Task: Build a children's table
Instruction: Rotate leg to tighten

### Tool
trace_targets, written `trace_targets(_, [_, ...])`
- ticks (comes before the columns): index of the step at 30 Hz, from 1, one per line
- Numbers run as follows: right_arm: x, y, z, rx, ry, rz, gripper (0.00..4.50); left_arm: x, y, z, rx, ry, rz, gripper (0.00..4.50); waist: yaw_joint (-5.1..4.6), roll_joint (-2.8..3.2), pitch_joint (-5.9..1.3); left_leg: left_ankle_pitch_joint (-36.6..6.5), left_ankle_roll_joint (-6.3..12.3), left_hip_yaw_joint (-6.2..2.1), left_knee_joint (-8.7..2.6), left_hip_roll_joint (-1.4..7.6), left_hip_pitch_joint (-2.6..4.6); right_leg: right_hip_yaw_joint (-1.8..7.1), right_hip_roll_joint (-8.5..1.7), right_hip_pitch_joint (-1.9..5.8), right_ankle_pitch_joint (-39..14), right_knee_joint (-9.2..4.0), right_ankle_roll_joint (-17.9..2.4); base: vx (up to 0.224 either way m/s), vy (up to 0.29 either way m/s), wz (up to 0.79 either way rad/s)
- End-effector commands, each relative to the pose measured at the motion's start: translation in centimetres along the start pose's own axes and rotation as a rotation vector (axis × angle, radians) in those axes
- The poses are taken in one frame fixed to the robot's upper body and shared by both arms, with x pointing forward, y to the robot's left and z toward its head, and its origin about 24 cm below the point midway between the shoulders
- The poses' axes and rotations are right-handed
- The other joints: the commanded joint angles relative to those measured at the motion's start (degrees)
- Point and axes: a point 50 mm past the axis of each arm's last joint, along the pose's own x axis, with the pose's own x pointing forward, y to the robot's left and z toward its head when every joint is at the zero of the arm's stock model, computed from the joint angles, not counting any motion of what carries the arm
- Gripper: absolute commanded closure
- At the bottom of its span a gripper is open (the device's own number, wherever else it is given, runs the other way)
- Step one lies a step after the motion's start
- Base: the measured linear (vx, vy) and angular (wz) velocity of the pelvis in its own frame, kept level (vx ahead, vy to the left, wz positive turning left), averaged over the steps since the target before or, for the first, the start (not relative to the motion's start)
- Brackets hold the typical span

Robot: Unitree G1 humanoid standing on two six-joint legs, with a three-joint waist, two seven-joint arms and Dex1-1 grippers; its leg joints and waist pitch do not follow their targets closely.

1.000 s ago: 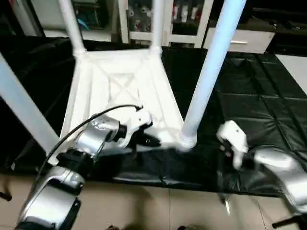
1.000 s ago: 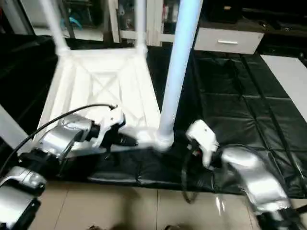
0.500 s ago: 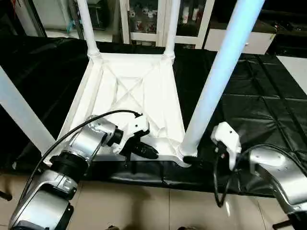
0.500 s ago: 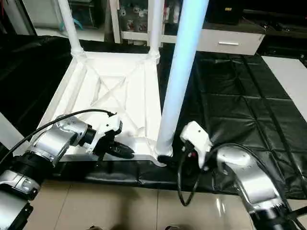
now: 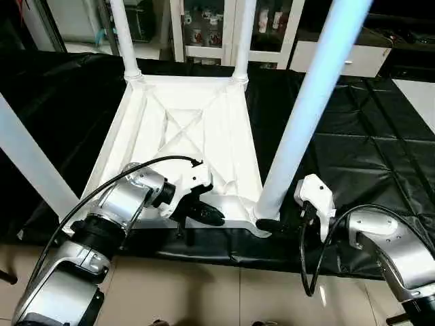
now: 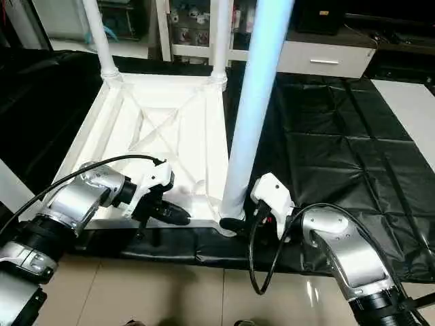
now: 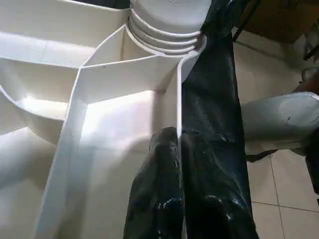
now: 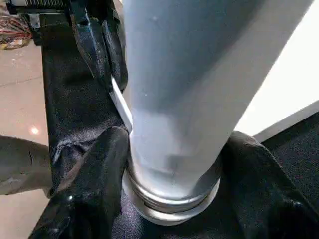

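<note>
The children's table top (image 5: 197, 136) lies upside down on a black mat, its X-ribbed underside facing up. Four white legs stand in its corner sockets: two far ones (image 5: 122, 34) (image 5: 242, 34), the near left one (image 5: 27, 163) and the near right one (image 5: 306, 102). My left gripper (image 5: 214, 217) is shut on the near rim, its black fingers (image 7: 159, 189) pinching the thin wall beside the socket (image 7: 167, 25). My right gripper (image 5: 268, 224) is shut around the base of the near right leg (image 8: 189, 74), one finger pressed on each side.
The black padded mat (image 5: 353, 149) covers the work table under and to the right of the children's table. Light floor tiles (image 5: 204, 292) run along the near edge. A white cabinet (image 5: 340, 58) and shelves stand at the back. A black cable (image 5: 309, 265) loops below my right wrist.
My right gripper has moved left to the near right leg and its fingers have closed in around the base. My left gripper keeps its hold on the rim. The camera tilted early on.
</note>
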Motion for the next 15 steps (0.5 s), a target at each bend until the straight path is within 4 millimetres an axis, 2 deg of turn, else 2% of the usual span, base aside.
trace_targets(1, [-0.2,-0.4,-0.2,-0.004,0.020,-0.021,1.88,1.6,-1.1,-1.2,-0.025,0.059,-0.098,4.50,-0.15,-0.47,-3.78,-7.77,5.50,0.04,-3.87,0.65,0.86,0.54,-0.39,3.38,-6.15,-2.17,-15.62,0.000,0.000,0.00])
trace_targets(9, [-0.1,-0.2,-0.3,0.009,0.015,-0.009,2.01,1.5,-1.2,-1.3,-0.036,0.061,-0.105,4.50,-0.20,-0.39,-3.70,-7.45,5.66,0.01,-3.86,0.62,0.83,0.50,-0.33,3.40,-5.55,-2.08,-15.75,0.000,0.000,0.00])
trace_targets(11, [0.6,-0.9,-0.6,0.054,0.002,-0.125,2.02,1.8,-0.7,-0.9,-0.042,0.027,-0.042,4.50,-0.26,-0.40,-3.69,-7.41,5.71,0.02,-3.85,0.60,0.80,0.50,-0.35,3.38,-5.53,-2.08,-15.80,0.000,0.000,0.00])
trace_targets(12, [1.0,-1.4,-0.8,0.080,0.000,-0.195,2.03,2.0,-0.4,-0.7,-0.046,0.007,0.000,4.50,-0.43,-0.36,-3.55,-8.09,5.32,0.05,-3.94,0.52,0.68,0.47,-0.31,3.25,-6.65,-2.26,-15.65,0.000,0.000,0.00])
trace_targets(13, [1.3,-1.6,-0.9,0.098,0.000,-0.240,2.03,2.1,-0.1,-0.5,-0.050,-0.006,0.030,4.50,-0.73,-0.31,-3.25,-10.96,3.88,0.00,-4.23,0.45,0.68,0.38,-0.29,3.01,-11.04,-2.79,-14.85,0.000,0.000,0.00])
trace_targets(14, [1.7,-1.9,-1.0,0.121,-0.012,-0.299,2.03,2.3,0.4,-0.3,-0.052,-0.017,0.092,4.50,-1.15,-0.58,-3.20,-13.88,2.11,-0.22,-4.42,0.37,0.62,0.29,-0.38,3.13,-16.03,-3.19,-13.30,0.000,0.000,0.00])
trace_targets(15, [2.0,-2.0,-1.0,0.138,-0.020,-0.327,2.03,2.5,0.7,-0.2,-0.057,-0.025,0.129,4.50,-1.27,-0.59,-3.19,-14.99,1.45,-0.37,-4.58,0.37,0.61,0.27,-0.40,3.17,-18.02,-3.39,-12.39,0.000,0.000,0.00])
